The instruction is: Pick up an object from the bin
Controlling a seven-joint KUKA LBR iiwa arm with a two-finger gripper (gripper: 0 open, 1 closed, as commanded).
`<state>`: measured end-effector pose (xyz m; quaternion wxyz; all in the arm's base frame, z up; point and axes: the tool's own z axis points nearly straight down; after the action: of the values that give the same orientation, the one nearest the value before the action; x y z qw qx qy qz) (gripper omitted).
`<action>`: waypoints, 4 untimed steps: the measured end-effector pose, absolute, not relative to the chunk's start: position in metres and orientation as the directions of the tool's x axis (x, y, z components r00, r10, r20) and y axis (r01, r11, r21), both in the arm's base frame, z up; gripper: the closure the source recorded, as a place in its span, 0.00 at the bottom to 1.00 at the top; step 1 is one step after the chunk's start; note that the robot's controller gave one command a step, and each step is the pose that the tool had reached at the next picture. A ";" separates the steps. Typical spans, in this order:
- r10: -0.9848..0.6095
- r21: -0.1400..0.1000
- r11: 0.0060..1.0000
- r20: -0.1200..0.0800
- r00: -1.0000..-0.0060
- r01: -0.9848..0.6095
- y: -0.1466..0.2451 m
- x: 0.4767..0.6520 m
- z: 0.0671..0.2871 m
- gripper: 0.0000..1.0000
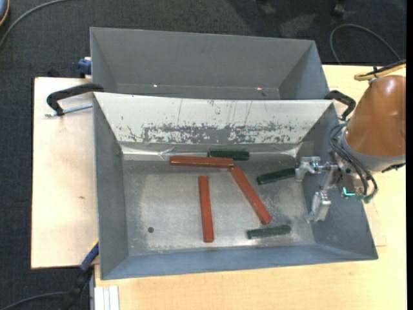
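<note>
Grey metal bin [110,192] held red and dark green sticks on floor. Gripper [315,186] stood at right of frame near bin's right wall, fingers [319,204] spread, nothing between them. Nearest item: short dark green stick [276,175], its right end just beside upper finger. Second green stick [268,232] lay lower, left of gripper. Slanted red stick [250,194] lay between the two.
</note>
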<state>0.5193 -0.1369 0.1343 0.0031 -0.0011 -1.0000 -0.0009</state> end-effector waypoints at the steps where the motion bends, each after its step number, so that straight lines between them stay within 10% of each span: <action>1: -0.118 -0.005 0.993 -0.012 -0.993 -0.118 -0.135 0.498 0.233 0.00; 2: -0.056 0.004 0.998 0.003 -0.998 -0.056 -0.106 0.532 0.115 0.00; 3: 0.088 0.003 0.996 -0.001 -0.996 0.088 -0.063 0.520 0.071 0.00; 4: 0.119 0.004 0.993 0.000 -0.993 0.119 0.022 0.493 0.071 0.00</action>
<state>0.4929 0.0216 0.0710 -0.0004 -0.0594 -0.9982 -0.0021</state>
